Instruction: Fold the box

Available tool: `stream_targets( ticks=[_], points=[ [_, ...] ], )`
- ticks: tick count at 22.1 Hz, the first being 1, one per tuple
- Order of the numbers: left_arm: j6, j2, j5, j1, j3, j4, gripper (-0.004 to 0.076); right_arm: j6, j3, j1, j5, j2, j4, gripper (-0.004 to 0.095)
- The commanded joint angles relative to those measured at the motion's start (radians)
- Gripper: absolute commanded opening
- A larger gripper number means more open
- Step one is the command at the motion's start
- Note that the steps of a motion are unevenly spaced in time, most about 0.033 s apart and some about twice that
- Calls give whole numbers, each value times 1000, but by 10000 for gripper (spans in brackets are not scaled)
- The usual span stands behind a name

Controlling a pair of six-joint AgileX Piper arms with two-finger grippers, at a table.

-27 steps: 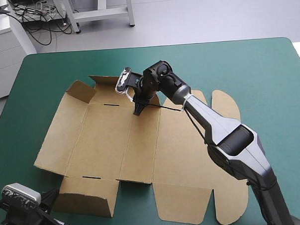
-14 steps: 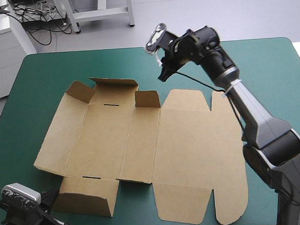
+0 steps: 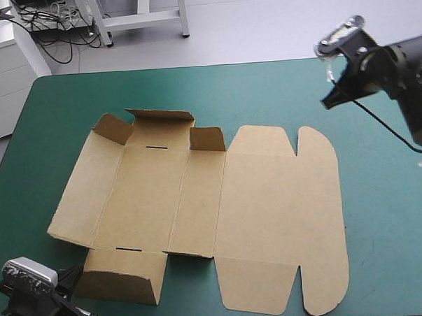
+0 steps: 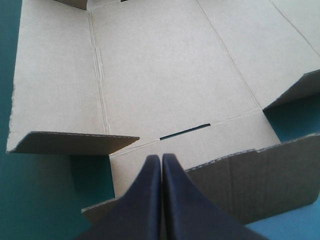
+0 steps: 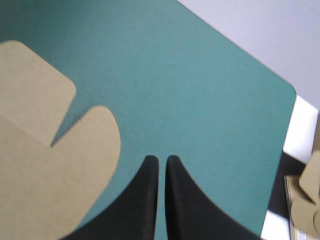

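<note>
both jaws are pressed together, empty: the right gripper (image 3: 329, 102) has swung off the box (image 3: 255, 198) to beyond its far right corner, the left gripper (image 4: 161, 157) sits at its near edge, leaving the box mostly flat on the teal-green cover (image 3: 382, 227), walls yet to raise

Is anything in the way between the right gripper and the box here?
Nothing visible. The right gripper hangs shut above the far right part of the table. Only bare teal-green cover lies between it and the nearest rounded flaps of the box, which lies mostly flat.
</note>
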Motion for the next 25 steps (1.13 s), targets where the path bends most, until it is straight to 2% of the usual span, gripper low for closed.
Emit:
stream_targets(
  ticks=[1, 5, 9, 11, 14, 16, 21, 25],
  points=[
    [-2, 15, -66, -3, -29, 0, -10, 28, 152, -111, -45, -186, -26, -18],
    [-2, 15, -66, -3, -29, 0, -10, 78, 359, -217, -74, -341, -26, -20],
    [-2, 15, -66, -3, -29, 0, -10, 207, 568, -284, -68, -532, -13, -20],
    [-2, 15, -66, -3, -29, 0, -10, 252, 671, -283, -8, -610, 37, -20],
    [-2, 15, -66, -3, -29, 0, -10, 293, 821, -283, 53, -689, 242, -20],
    [-36, 15, -54, -3, -29, 0, -10, 291, 920, -283, 46, -720, 344, -20],
    [-46, 31, -87, -3, -53, 6, -10, 270, 1128, -283, -22, -831, 328, -20],
    [-47, 190, -64, -3, -141, 7, -10, 270, 1144, -283, -101, -891, 330, -20]
  ],
)
